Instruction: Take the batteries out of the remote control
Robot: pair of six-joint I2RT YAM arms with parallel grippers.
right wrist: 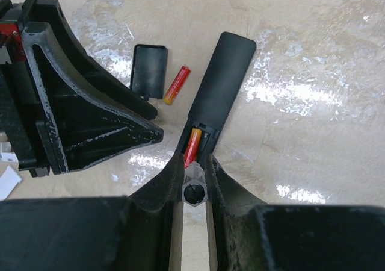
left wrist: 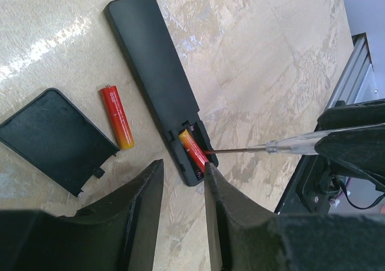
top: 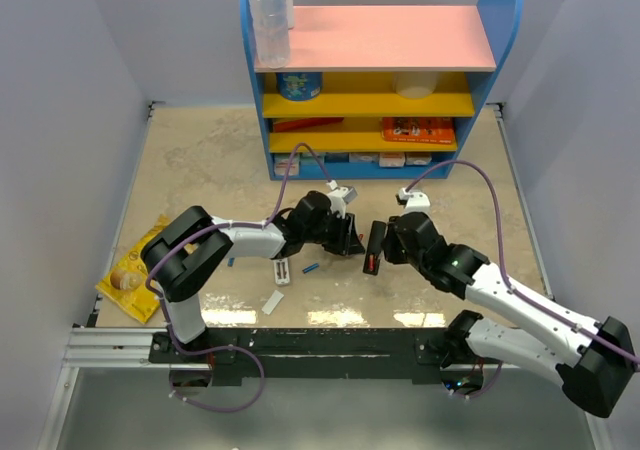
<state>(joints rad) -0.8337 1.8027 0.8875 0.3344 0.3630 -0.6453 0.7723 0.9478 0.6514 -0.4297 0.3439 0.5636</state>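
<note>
The black remote control (left wrist: 157,71) lies face down with its battery bay open. One red and yellow battery (left wrist: 192,150) sits in the bay. Another red battery (left wrist: 117,117) lies loose beside the detached cover (left wrist: 53,137). A blue battery (top: 311,267) lies further left on the table. My right gripper (right wrist: 195,162) is shut on a clear-handled screwdriver (right wrist: 195,190), whose thin shaft (left wrist: 240,150) reaches the end of the battery in the bay. My left gripper (left wrist: 183,166) hovers open just left of the remote, with nothing between its fingers.
A blue and yellow shelf unit (top: 370,80) stands at the back with a clear bottle (top: 268,18) on top. A yellow snack bag (top: 130,272) lies at the left edge. Small white pieces (top: 282,271) lie near the blue battery.
</note>
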